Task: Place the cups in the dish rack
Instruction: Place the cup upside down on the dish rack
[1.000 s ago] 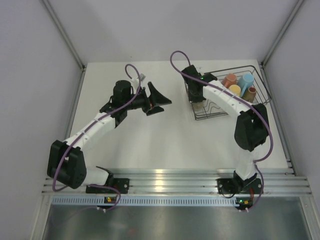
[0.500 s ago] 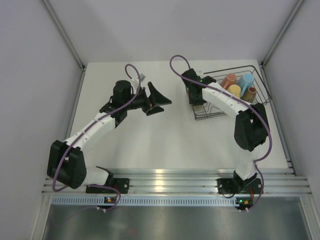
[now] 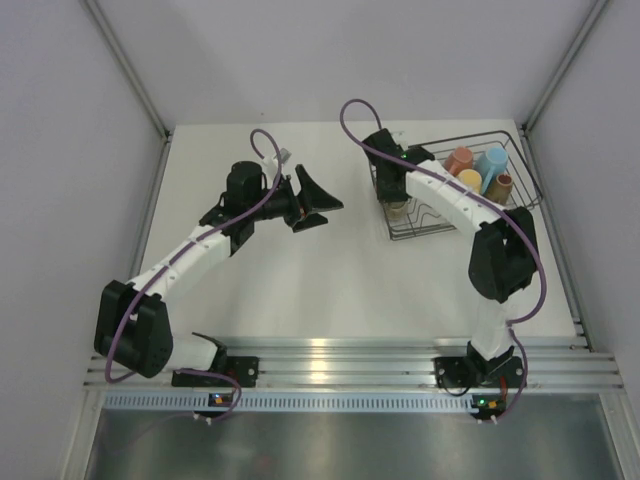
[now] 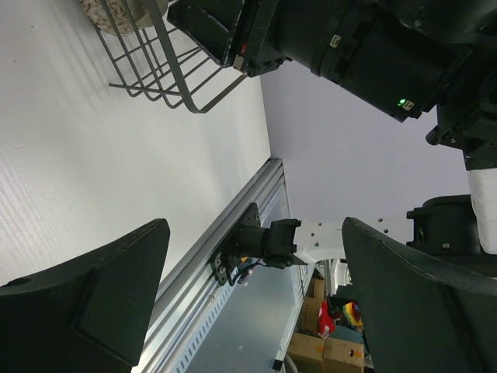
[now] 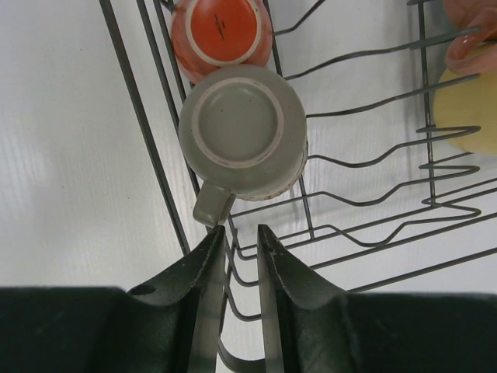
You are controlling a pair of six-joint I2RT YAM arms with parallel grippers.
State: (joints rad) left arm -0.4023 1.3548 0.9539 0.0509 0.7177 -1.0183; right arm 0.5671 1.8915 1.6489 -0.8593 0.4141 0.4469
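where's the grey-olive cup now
Right wrist view: the grey-olive cup sits upside down at the dish rack's left edge, beside the orange cup, ahead of the right gripper.

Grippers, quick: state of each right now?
Left gripper: wide open, empty.
Right gripper: slightly open, holding nothing; the grey cup sits upside down just past its fingertips.

Dish rack (image 5: 144,124) is black wire with wavy dividers. Cups in it: a grey-olive cup (image 5: 242,132) with a paler ring on its base, an orange cup (image 5: 221,31), a salmon cup (image 3: 459,160), a light blue cup (image 3: 491,162), a yellow cup (image 3: 469,179) and a brown cup (image 3: 501,185). Tabletop (image 3: 300,270) is plain white. Arms (image 3: 190,255) are white with black joints, and the cables (image 3: 345,118) are purple.
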